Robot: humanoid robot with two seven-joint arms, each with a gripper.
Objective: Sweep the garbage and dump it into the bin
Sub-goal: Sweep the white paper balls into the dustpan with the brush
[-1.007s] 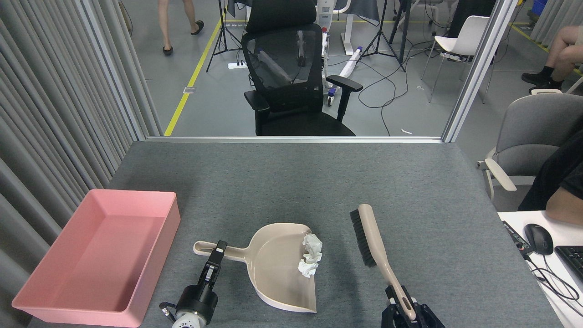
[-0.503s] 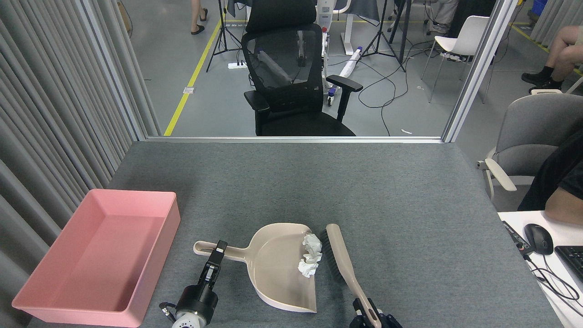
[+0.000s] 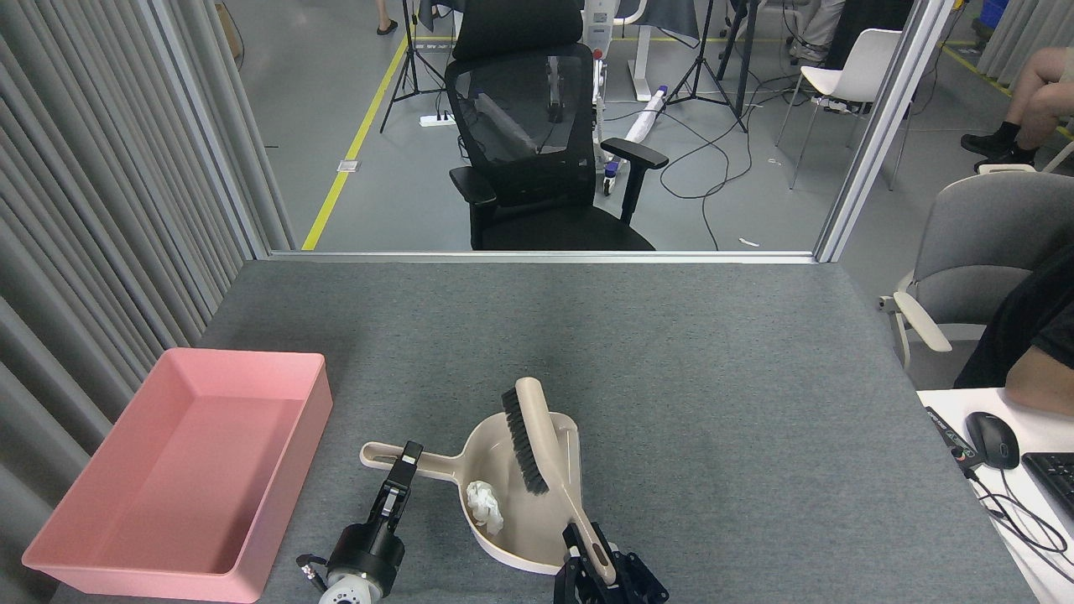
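Observation:
A crumpled white wad of garbage lies inside the beige dustpan, near its back wall by the handle. My left gripper is shut on the dustpan's handle. My right gripper is shut on the handle of a beige brush with dark bristles, which stands over the pan with its bristles facing the wad. The pink bin sits at the front left and holds nothing that I can see.
Grey felt table with open surface behind and right of the pan. Pleated curtain along the left edge. A black office chair stands beyond the far edge. At the right, a person's arm, a mouse and a keyboard on a white desk.
The brush swept left from the table into the dustpan. The wad moved from the pan's right lip to its back, near the handle. The dustpan's mouth has turned a little.

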